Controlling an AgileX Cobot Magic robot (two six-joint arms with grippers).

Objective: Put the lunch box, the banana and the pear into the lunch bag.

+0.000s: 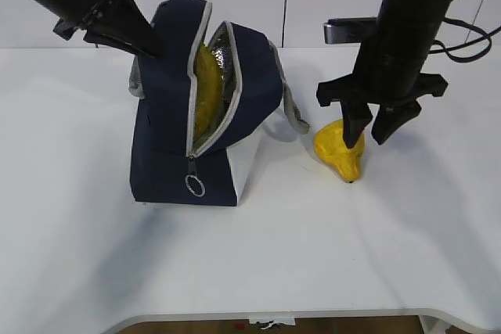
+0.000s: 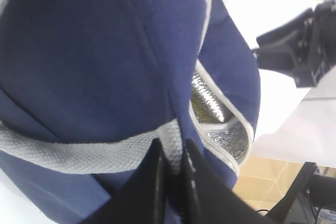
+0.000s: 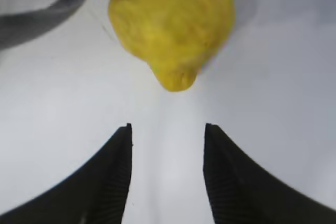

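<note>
Lunch bag (image 1: pixel 168 150) stands on the white table (image 1: pixel 250 271), left of centre, leaning slightly, zipper open along its top and front edge. Ring pull (image 1: pixel 194 186) hangs at the low end of the zipper. Silvery lining (image 2: pixel 210 103) is exposed in the gap. Banana (image 1: pixel 205 91) sits inside the bag, yellow visible through the opening. Lunch box is not visible in any view.

Pear (image 1: pixel 339 149) lies on the table to the right of the bag, on its side, narrow end toward the camera, near the loose grey webbing handle (image 1: pixel 293 115).

Left gripper (image 2: pixel 173 177): fingers pressed together, pinching the grey edging of the bag's upper rim; the arm reaches in from the upper left.

Right gripper (image 1: pixel 374 127): fingers spread, empty, hanging over the pear's far side. In the right wrist view the fingertips (image 3: pixel 118 153) stand apart with bare table between them, the pear just ahead.
</note>
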